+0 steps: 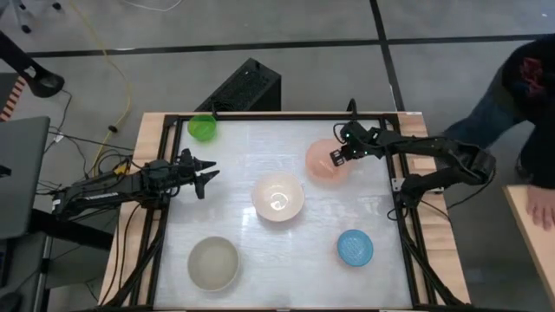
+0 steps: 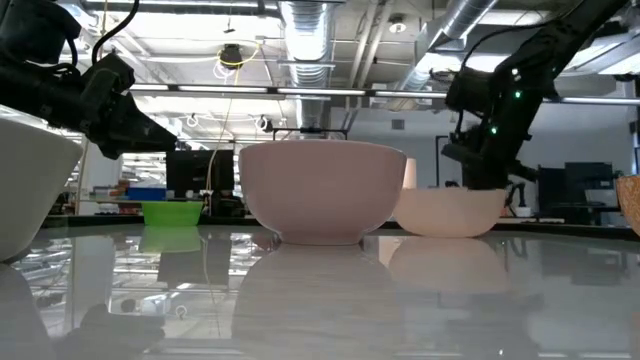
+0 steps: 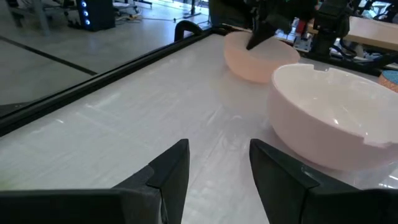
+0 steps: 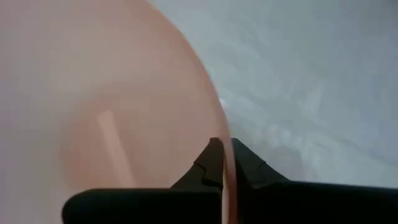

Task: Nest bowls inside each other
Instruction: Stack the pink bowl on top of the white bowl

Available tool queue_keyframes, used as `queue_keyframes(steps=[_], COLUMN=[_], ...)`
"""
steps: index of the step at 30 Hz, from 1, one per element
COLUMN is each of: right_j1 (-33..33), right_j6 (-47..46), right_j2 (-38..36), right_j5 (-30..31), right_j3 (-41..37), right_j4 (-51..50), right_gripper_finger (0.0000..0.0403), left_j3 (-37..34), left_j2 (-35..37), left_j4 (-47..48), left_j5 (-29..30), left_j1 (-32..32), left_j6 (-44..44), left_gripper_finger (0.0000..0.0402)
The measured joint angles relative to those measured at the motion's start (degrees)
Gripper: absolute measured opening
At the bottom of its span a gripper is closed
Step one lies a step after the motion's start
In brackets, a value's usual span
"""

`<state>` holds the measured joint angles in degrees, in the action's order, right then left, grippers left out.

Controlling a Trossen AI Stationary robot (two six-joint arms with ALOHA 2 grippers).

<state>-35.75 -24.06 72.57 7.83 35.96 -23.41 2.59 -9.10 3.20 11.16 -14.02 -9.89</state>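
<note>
Five bowls stand on their bases on the white table top. The pink-salmon bowl is at the far right, and my right gripper is shut on its rim. The large white bowl sits in the middle. The green bowl is at the far left, the grey-beige bowl at the near left, and the light blue bowl at the near right. My left gripper hovers open at the left, pointing toward the white bowl. My right gripper pinches the pink-salmon bowl's rim on the bowl's right-hand side, with one finger inside the bowl and one outside. The fingers slant down from the table's right. The bowl stands upright with its base on the table.
A black frame runs around the table's edges. Bare table top lies between the bowls. A person stands beyond the table's right side, next to a wooden bench. Cables and a black box lie on the floor past the far edge.
</note>
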Motion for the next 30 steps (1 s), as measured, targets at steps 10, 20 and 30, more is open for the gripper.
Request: queue_keyframes(steps=[10,20,30], right_j1=[7.1,27.6,37.4], right_j6=[0.8,-8.8,-18.8], right_j2=[-7.1,0.0,16.8], right_j5=[2.3,10.9,11.8], right_j3=[9.4,19.5,33.2], right_j4=[-1.3,3.1,-0.8], right_gripper_finger=[0.0007,0.0007,0.0007], left_j3=[0.0,0.0,0.0], left_j2=[0.0,0.0,0.0], left_j4=[0.0,0.0,0.0], left_j5=[0.0,0.0,0.0], left_j1=[0.0,0.0,0.0], left_j6=[0.0,0.0,0.0], left_gripper_finger=[0.0158,0.0158,0.0158])
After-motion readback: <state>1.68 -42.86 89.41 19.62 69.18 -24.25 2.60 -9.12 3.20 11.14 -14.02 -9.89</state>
